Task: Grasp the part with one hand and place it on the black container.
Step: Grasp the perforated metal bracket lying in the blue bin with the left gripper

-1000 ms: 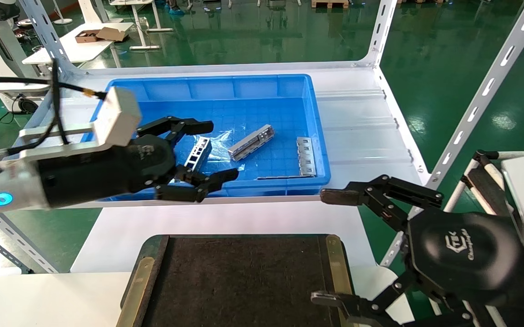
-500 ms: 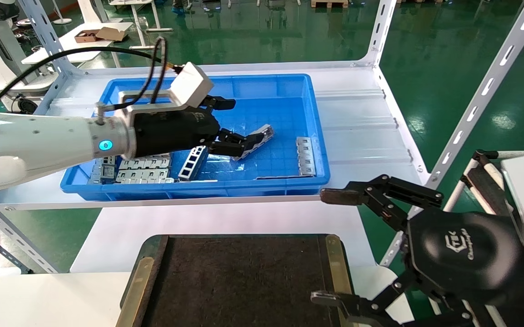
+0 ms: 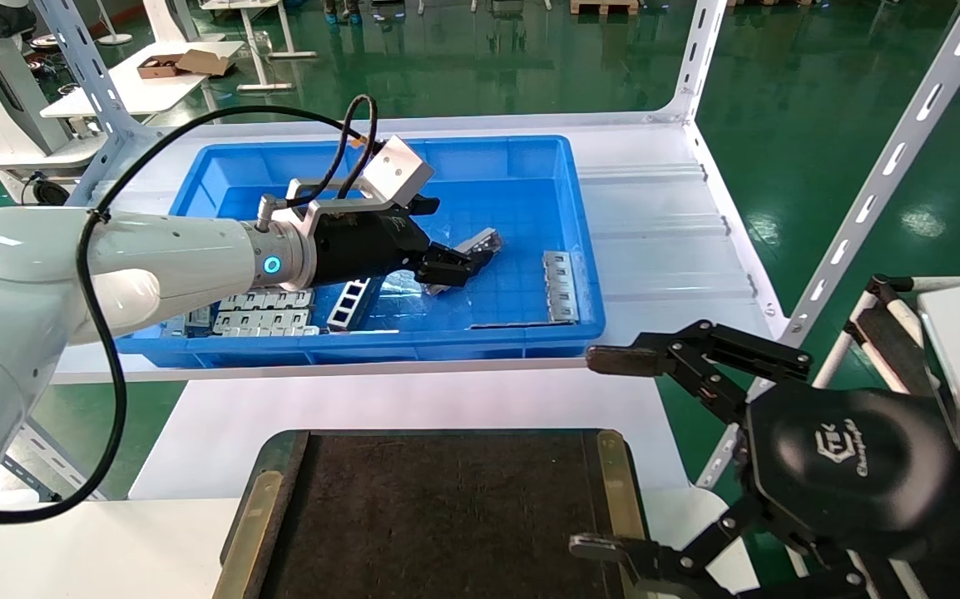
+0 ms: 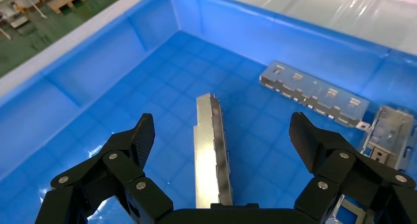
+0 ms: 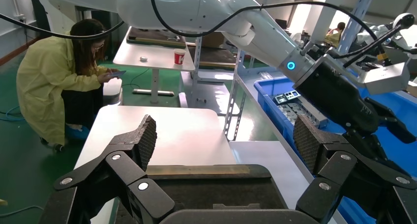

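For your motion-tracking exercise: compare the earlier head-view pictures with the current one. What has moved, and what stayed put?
The left gripper swung from the blue bin's near-left edge into the bin and now straddles the part, jaws open, nothing grasped yet. The part, the black container and the right gripper have not moved.

You see a silver-grey part [image 4: 210,150] on the grid-patterned floor of a blue bin [image 3: 522,158], centre frame; lower down, the matte black container [image 3: 438,516] has brass-olive strips.
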### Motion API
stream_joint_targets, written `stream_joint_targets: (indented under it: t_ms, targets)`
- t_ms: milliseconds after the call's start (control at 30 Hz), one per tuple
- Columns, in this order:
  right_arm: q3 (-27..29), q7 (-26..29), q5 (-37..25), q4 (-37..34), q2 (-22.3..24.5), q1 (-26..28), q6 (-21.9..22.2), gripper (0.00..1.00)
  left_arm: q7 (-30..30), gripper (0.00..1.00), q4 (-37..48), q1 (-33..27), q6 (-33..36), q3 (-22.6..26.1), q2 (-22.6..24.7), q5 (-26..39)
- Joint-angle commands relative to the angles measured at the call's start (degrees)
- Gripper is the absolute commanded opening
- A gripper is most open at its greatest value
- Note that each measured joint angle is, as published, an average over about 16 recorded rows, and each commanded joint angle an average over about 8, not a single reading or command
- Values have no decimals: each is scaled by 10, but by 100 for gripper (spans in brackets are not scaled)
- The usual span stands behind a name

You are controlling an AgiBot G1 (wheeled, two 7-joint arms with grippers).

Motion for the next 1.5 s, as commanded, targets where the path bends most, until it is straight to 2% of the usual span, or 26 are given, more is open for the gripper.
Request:
stream_joint_targets:
  t_ms: [33,100,133,367,400,433,1500]
  targets:
    - [0,0,0,0,0,0,0,100,8,100,18,-4,-7,0,7,-1]
    - [0,0,0,0,0,0,0,100,10,100,23,-2,-13,3,9,-2]
    - [0,0,0,0,0,0,0,93,10,97,25,-1,-16,4,10,-2]
    - [0,0,0,0,0,0,0,9,-2,11,25,8,-38,18,13,-5]
    - [0,0,0,0,0,0,0,2,-5,2,25,10,-42,20,13,-5]
    - [0,0,0,0,0,0,0,0,-8,0,24,11,-45,22,13,-6]
    - [-1,0,0,0,0,0,0,0,-40,0,27,31,-83,71,10,-35]
